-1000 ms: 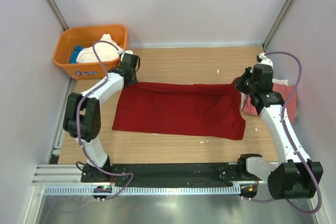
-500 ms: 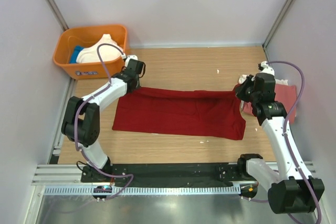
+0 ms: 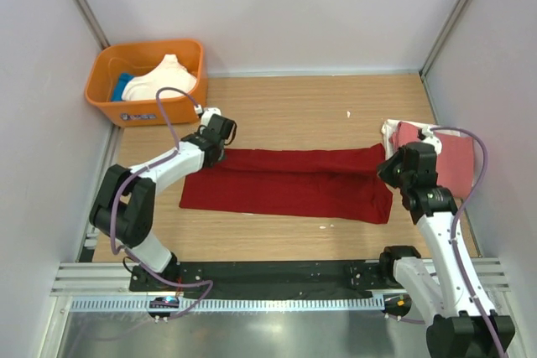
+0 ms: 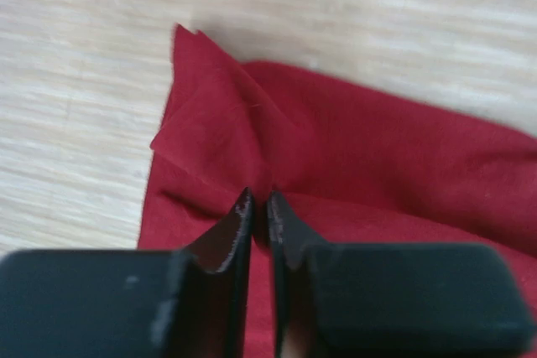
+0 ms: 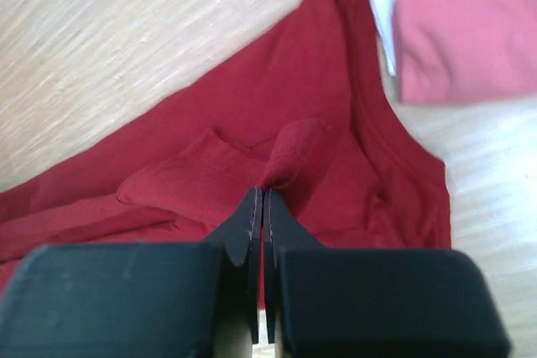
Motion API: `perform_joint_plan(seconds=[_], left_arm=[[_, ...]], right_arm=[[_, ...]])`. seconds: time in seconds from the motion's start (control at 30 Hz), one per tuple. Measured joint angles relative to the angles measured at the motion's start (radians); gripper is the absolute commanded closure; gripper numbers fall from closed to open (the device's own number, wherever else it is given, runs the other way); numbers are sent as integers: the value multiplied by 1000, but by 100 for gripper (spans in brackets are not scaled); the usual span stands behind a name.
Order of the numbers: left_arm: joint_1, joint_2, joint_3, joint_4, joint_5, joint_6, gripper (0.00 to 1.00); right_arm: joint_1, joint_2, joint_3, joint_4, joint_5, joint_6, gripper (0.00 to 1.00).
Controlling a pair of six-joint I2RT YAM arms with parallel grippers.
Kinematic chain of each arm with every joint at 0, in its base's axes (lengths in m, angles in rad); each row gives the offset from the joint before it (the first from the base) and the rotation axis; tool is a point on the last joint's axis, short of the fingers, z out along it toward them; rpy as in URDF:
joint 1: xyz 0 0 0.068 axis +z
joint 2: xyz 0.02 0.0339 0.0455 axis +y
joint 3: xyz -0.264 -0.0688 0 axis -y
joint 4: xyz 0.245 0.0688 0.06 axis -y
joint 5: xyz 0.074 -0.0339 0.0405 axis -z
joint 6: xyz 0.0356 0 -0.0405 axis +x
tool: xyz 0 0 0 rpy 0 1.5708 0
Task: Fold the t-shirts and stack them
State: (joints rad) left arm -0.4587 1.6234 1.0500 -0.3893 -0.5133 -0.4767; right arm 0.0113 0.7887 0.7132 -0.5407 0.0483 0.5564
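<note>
The dark red t-shirt [image 3: 294, 184] lies across the middle of the table as a long band, its far edge lifted and drawn toward the near side. My left gripper [image 3: 220, 155] is shut on the shirt's far left edge; the left wrist view shows the cloth [image 4: 336, 148] pinched at the fingertips. My right gripper [image 3: 388, 171] is shut on the far right edge; the right wrist view shows a fold of the red cloth [image 5: 252, 165] pinched. A salmon-pink t-shirt [image 3: 440, 161] lies folded at the right on a white one [image 3: 390, 129]. More t-shirts, cream [image 3: 164, 80] and blue [image 3: 122, 86], lie in the tub.
An orange plastic tub [image 3: 109, 105] stands at the far left corner. Grey walls close in the table at left, back and right. The folded salmon-pink shirt also shows in the right wrist view [image 5: 461, 23]. A metal rail [image 3: 252, 278] runs along the near edge.
Both grippers have moved toward the near side, pulling the red shirt's far edge with them. The shirt now looks narrower, and the pink shirt at the right is uncovered.
</note>
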Motion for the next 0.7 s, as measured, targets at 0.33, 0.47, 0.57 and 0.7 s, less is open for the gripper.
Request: perform_joint_plan(seconds=[0.33, 0.47, 0.57, 0.7], left_arm=[[-98, -27, -185, 32, -66, -117, 33], [-100, -108, -238, 28, -85, -143, 21], [-93, -166, -235, 35, -96, -147, 20], [-55, -178, -220, 37, -79, -144, 19]], right_arm=[[0, -267, -167, -84, 87, 169, 43], [0, -334, -173, -68, 106, 180, 43], [0, -284, -174, -7, 60, 158, 48], [2, -69, -169, 124, -78, 114, 50]])
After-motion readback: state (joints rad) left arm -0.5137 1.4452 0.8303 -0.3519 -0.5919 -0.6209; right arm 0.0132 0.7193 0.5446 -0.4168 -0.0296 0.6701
